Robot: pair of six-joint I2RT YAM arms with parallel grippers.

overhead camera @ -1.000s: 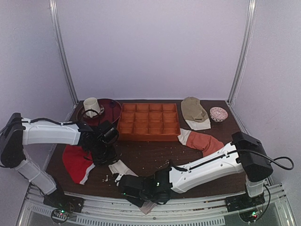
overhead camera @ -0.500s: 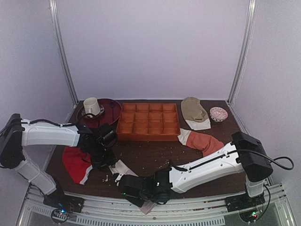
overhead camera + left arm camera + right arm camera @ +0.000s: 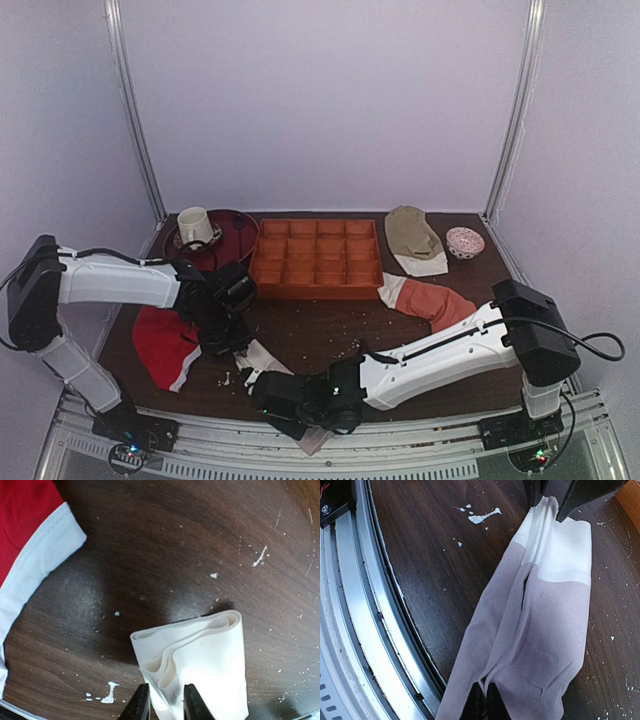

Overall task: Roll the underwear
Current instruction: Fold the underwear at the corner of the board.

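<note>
The underwear (image 3: 545,630) lies stretched over the dark table near its front edge, pinkish cloth with a white waistband (image 3: 210,655). My left gripper (image 3: 166,702) is partly open around a folded edge of the waistband, and its dark fingers (image 3: 580,495) show at the top of the right wrist view. My right gripper (image 3: 485,700) is shut on the pinkish end of the cloth by the metal rail. From above, only a white patch of the underwear (image 3: 258,357) shows between the left gripper (image 3: 232,345) and the right gripper (image 3: 285,400).
A red garment with white trim (image 3: 165,345) lies just left of the left gripper. An orange tray (image 3: 315,258) sits at the back centre, with a dark plate and cup (image 3: 195,228) to its left. An orange-rust garment (image 3: 435,300), a beige garment (image 3: 412,235) and a small bowl (image 3: 464,241) are at the right.
The left arm has shifted slightly right and toward the front, and its jaws have narrowed onto the waistband. The right arm has stayed still.
</note>
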